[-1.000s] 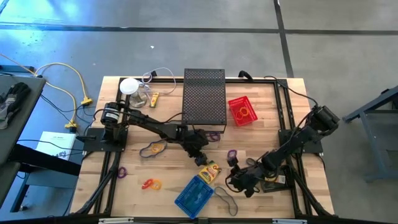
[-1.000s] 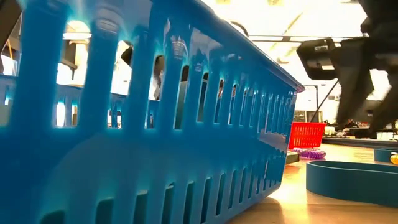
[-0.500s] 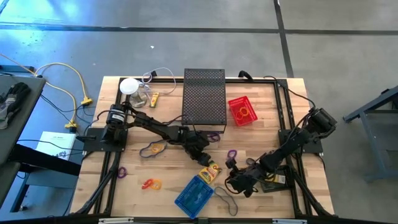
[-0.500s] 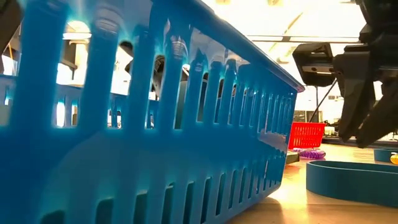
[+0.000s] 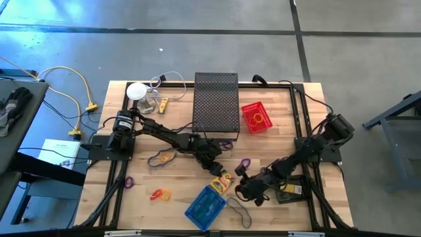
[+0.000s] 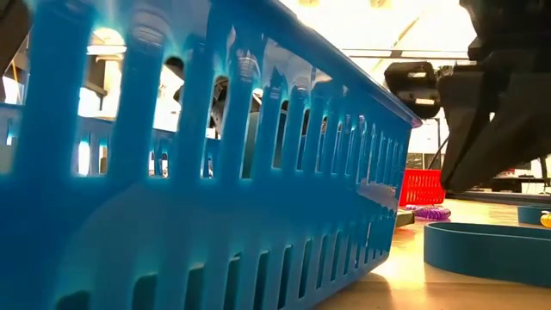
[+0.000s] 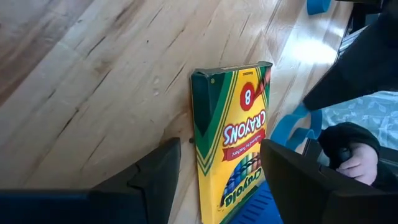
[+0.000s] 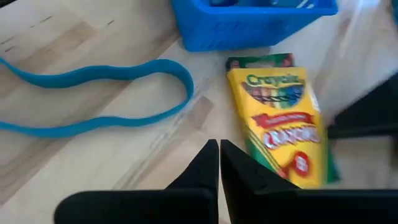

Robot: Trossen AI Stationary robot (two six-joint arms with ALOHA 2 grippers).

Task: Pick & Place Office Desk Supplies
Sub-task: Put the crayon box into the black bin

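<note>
Your left gripper (image 7: 214, 180), jaws wide, straddles the crayon box (image 7: 231, 137); the closed, empty right gripper (image 8: 219, 163) beside it risks collision.

The crayon box (image 5: 222, 180) lies on the desk (image 5: 289, 105) between both grippers, just beyond the basket (image 5: 206, 207); the mesh box (image 5: 216, 102) stands farther back.

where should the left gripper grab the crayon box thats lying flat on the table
Across the narrow width of the crayon box, coming straight down. It lies flat, label up, long sides bare, and the open left gripper already straddles its near end.
</note>
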